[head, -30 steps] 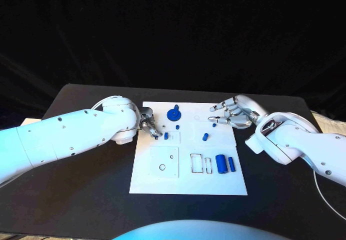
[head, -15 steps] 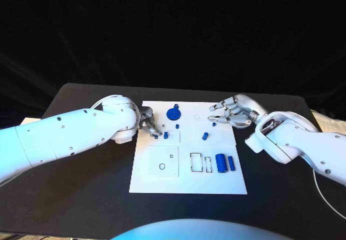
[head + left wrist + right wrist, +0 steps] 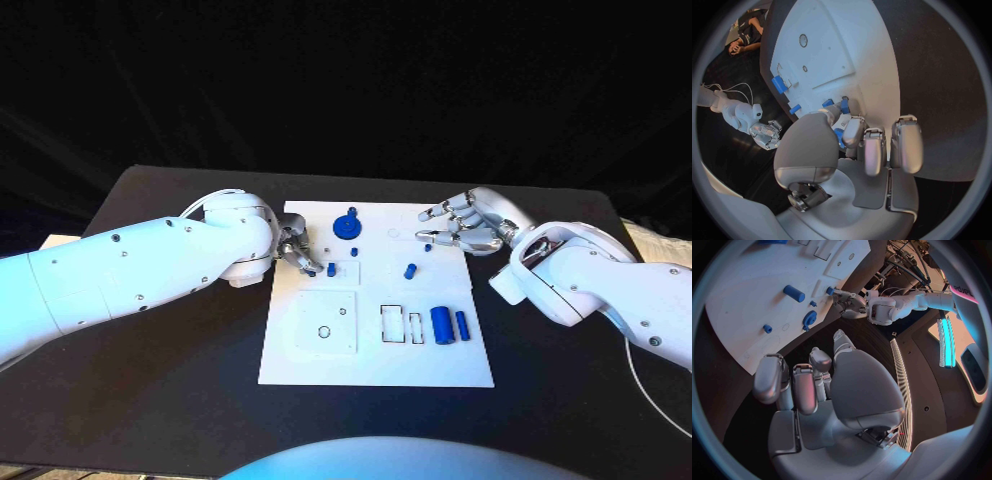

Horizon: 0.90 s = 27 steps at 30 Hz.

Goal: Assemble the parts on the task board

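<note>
The white task board (image 3: 378, 365) lies in the middle of the table. My left hand (image 3: 300, 253) rests at its left edge, fingers curled; in the left wrist view my left hand (image 3: 856, 150) pinches a small blue part (image 3: 840, 137) between thumb and a finger. A short blue peg (image 3: 332, 269) stands just beside those fingertips. My right hand (image 3: 464, 226) hovers over the board's far right edge, fingers apart and holding nothing. A blue gear (image 3: 348, 228) sits at the far middle, and a blue pin (image 3: 411, 271) lies near the centre.
Two blue cylinders (image 3: 450, 327) lie side by side at the board's right, next to narrow rectangular slots (image 3: 394, 325). A raised square plate with holes (image 3: 327, 322) takes up the near left. Black table (image 3: 173, 380) surrounds the board.
</note>
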Each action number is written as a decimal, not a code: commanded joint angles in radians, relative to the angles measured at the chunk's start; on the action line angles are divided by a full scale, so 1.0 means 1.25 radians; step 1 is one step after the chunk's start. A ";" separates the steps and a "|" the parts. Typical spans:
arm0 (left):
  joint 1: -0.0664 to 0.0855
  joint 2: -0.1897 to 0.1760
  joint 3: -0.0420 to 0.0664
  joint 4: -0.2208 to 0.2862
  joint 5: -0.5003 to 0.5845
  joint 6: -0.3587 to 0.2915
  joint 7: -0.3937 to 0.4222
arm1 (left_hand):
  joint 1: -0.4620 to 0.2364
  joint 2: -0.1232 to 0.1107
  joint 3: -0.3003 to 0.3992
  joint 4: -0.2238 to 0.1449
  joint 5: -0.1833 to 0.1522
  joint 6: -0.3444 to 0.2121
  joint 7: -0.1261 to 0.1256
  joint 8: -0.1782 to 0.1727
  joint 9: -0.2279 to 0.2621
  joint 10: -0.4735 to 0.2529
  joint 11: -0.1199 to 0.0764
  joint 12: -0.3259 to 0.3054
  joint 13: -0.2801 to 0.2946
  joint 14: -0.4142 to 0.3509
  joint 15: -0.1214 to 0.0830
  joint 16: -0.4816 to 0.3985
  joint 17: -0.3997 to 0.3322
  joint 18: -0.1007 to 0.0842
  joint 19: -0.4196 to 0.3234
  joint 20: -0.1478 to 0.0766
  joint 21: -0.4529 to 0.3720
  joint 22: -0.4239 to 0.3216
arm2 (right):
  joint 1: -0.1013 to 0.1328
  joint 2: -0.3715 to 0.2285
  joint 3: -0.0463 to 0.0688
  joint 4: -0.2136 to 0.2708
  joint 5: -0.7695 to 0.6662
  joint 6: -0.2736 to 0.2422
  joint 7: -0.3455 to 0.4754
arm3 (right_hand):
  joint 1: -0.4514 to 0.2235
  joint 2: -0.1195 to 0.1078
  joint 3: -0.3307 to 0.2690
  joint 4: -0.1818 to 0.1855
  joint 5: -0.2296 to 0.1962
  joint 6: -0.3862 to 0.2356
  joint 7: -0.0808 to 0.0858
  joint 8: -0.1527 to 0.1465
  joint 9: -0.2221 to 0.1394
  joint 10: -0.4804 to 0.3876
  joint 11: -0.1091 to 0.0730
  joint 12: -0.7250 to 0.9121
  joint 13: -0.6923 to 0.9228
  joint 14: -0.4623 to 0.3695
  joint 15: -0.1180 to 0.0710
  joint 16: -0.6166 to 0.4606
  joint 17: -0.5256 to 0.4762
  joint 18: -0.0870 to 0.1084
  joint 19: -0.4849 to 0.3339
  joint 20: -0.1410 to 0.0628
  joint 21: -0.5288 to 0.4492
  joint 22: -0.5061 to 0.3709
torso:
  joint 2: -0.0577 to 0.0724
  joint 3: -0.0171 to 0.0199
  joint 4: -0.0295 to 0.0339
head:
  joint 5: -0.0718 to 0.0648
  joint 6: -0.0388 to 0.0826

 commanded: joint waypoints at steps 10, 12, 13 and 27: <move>-0.006 0.001 -0.004 0.004 -0.005 0.036 -0.003 | 0.011 0.005 0.052 -0.057 -0.001 0.004 -0.006 0.003 0.001 0.003 0.003 -0.001 0.001 0.083 0.001 0.002 0.210 -0.013 0.043 -0.001 0.001 0.101 | 0.000 0.001 0.000 0.000 0.000 0.013 0.007 | -0.003 0.007 -0.005 0.002 0.004 0.002 -0.001 -0.002 0.000 -0.005 0.001 -0.001 -0.001 0.044 0.002 -0.005 0.030 0.015 -0.007 -0.001 -0.003 -0.001 | 0.000 0.0003 -0.0009 | 0.001 -0.002; -0.006 0.001 -0.004 0.004 -0.005 0.040 -0.001 | 0.011 0.004 0.051 -0.057 -0.002 0.005 -0.006 0.003 0.001 0.002 0.003 -0.001 0.000 0.083 0.001 0.002 0.210 -0.013 0.043 -0.001 0.001 0.101 | 0.000 0.001 0.000 0.000 0.000 0.013 0.007 | -0.003 0.007 -0.005 0.002 0.004 0.002 -0.001 -0.002 0.000 -0.005 0.001 -0.001 -0.001 0.044 0.002 -0.005 0.030 0.015 -0.007 -0.001 -0.003 -0.001 | 0.000 0.0005 -0.0004 | 0.000 -0.003; -0.006 0.001 -0.004 0.004 -0.005 0.042 0.000 | 0.010 0.004 0.051 -0.057 -0.003 0.005 -0.006 0.003 0.001 0.002 0.003 -0.002 0.000 0.083 0.001 0.002 0.210 -0.013 0.043 -0.001 0.001 0.101 | 0.000 0.001 0.000 0.000 0.000 0.012 0.006 | -0.003 0.007 -0.005 0.002 0.004 0.002 -0.001 -0.002 0.000 -0.005 0.001 -0.001 -0.001 0.044 0.002 -0.005 0.030 0.015 -0.007 -0.001 -0.003 -0.001 | 0.000 0.0005 -0.0004 | 0.000 -0.003; -0.006 0.001 -0.004 0.006 -0.005 0.045 0.005 | 0.009 0.004 0.050 -0.057 -0.006 0.006 -0.005 0.003 0.001 0.003 0.004 -0.001 0.000 0.083 0.002 0.002 0.210 -0.013 0.043 -0.001 0.001 0.101 | 0.000 0.002 0.000 0.000 0.000 0.012 0.007 | -0.005 0.009 -0.006 0.003 0.004 0.002 -0.001 -0.002 0.000 -0.005 0.001 -0.002 -0.002 0.044 0.002 -0.005 0.030 0.016 -0.007 -0.001 -0.004 -0.002 | 0.000 0.0004 -0.0008 | -0.002 -0.004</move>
